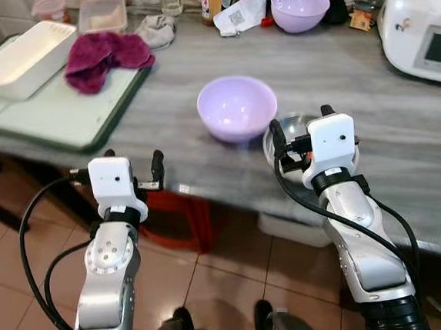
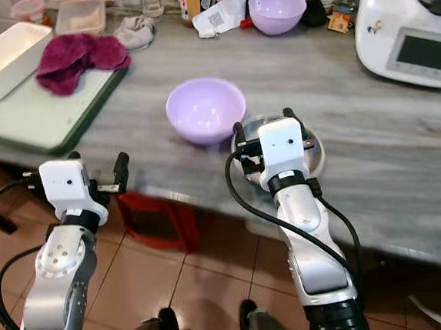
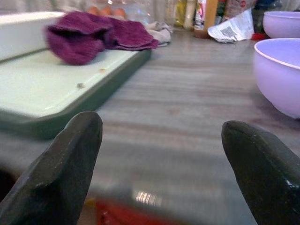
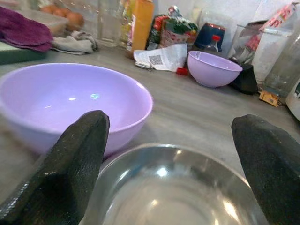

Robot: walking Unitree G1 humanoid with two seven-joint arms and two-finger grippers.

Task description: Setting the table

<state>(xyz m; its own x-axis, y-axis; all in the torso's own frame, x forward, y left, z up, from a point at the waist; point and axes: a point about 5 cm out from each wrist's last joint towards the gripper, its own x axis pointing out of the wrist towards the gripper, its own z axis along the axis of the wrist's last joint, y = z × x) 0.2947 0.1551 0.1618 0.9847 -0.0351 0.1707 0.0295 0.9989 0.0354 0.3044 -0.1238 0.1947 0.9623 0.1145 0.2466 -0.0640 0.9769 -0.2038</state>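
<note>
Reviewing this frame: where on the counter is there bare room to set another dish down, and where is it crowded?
Bare counter lies between the green tray and the near purple bowl, and between that bowl and the white appliance. The back edge is crowded: far purple bowl, bottles, packets. The open right gripper hovers over the steel bowl beside the near bowl; the left gripper is open at the counter edge.

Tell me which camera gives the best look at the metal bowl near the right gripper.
The right wrist view: the metal bowl shows its shiny inside between the open fingers. In both eye views the right gripper covers most of it, leaving just its rim beside the nearer purple bowl.
</note>
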